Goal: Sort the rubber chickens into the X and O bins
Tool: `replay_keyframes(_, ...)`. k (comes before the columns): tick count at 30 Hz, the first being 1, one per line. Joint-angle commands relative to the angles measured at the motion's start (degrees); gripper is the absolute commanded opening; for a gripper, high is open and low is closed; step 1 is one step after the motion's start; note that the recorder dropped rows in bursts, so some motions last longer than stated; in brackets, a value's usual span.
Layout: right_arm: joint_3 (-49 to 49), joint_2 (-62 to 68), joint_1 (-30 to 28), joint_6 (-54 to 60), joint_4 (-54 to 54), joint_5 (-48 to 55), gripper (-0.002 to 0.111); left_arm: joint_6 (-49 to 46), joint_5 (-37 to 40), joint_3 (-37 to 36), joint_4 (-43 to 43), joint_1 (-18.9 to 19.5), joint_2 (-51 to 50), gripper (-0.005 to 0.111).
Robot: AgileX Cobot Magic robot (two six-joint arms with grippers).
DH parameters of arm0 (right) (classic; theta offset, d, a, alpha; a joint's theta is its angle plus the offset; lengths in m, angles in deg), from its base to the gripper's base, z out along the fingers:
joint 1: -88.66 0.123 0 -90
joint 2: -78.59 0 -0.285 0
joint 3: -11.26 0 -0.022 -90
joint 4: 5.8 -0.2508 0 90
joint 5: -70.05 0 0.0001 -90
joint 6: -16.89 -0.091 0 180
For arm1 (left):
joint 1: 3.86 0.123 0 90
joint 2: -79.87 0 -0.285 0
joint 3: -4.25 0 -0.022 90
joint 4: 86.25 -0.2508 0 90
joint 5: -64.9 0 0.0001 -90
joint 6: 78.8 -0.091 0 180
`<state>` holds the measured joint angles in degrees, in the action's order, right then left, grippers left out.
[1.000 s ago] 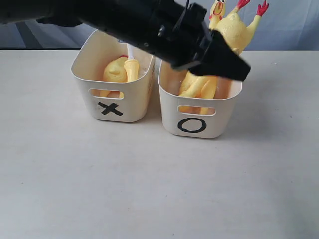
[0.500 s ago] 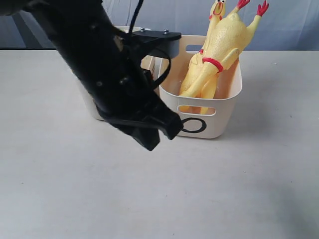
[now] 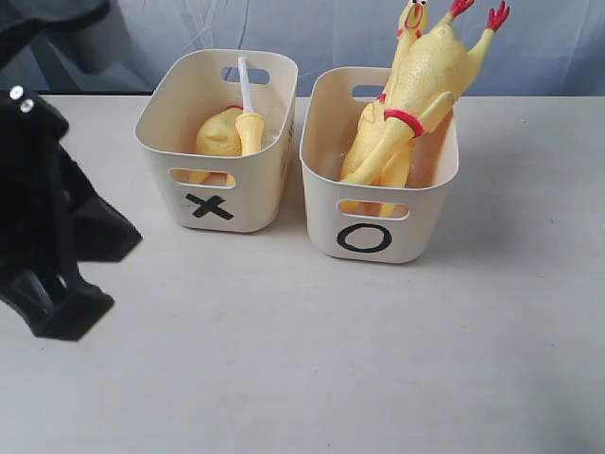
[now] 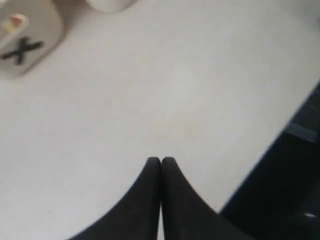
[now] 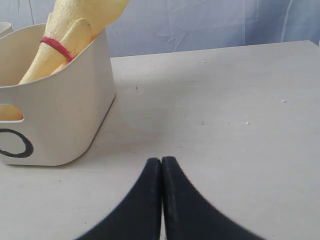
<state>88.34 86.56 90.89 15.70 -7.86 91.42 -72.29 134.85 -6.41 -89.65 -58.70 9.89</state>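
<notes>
The X bin holds a headless chicken body and a head-and-neck on a white tube. The O bin to its right holds whole rubber chickens standing up, with a head and two red feet sticking out above the rim. My left arm is at the table's left, in front of and apart from the X bin. The left gripper is shut and empty over bare table, the X bin far from it. The right gripper is shut and empty, beside the O bin and its chicken.
Both bins stand side by side at the back of a pale table. A blue-grey backdrop hangs behind them. In the left wrist view the table edge and a dark drop lie close to the gripper.
The left arm has swung from above the bins down and to the left, ending at the table's left side. Both bins now show unobstructed. The chickens have not moved.
</notes>
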Motion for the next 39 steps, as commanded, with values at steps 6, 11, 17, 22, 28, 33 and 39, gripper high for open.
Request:
replay_keyframes(6,0.1,-0.2,0.2,0.0,0.1,-0.6,0.000,0.8,0.0,-0.4,-17.4,0.0,6.7,0.000)
replay_keyframes(11,0.1,-0.2,0.2,0.0,0.1,-0.6,0.000,7.1,0.0,-4.0,-13.2,0.0,12.4,0.000)
replay_keyframes(17,0.1,-0.2,0.2,0.0,0.1,-0.6,0.000,7.1,-3.1,-12.4,-10.0,0.9,22.1,0.000)
replay_keyframes(22,0.1,-0.2,0.2,0.0,0.0,-0.4,0.000,2.1,-31.9,-24.7,-9.8,12.6,31.4,0.000)
replay_keyframes(28,0.1,-0.2,0.2,0.0,0.0,-0.4,0.000,-14.8,-54.6,-37.8,7.2,31.5,40.7,0.000)
replay_keyframes(33,0.1,-0.2,0.2,0.0,0.0,-0.4,0.000,-27.9,-46.9,-42.7,24.8,45.0,48.5,0.000)
replay_keyframes(39,0.1,-0.2,0.2,0.0,0.1,-0.6,0.000,-29.0,-44.5,-47.5,29.9,56.7,57.4,0.000)
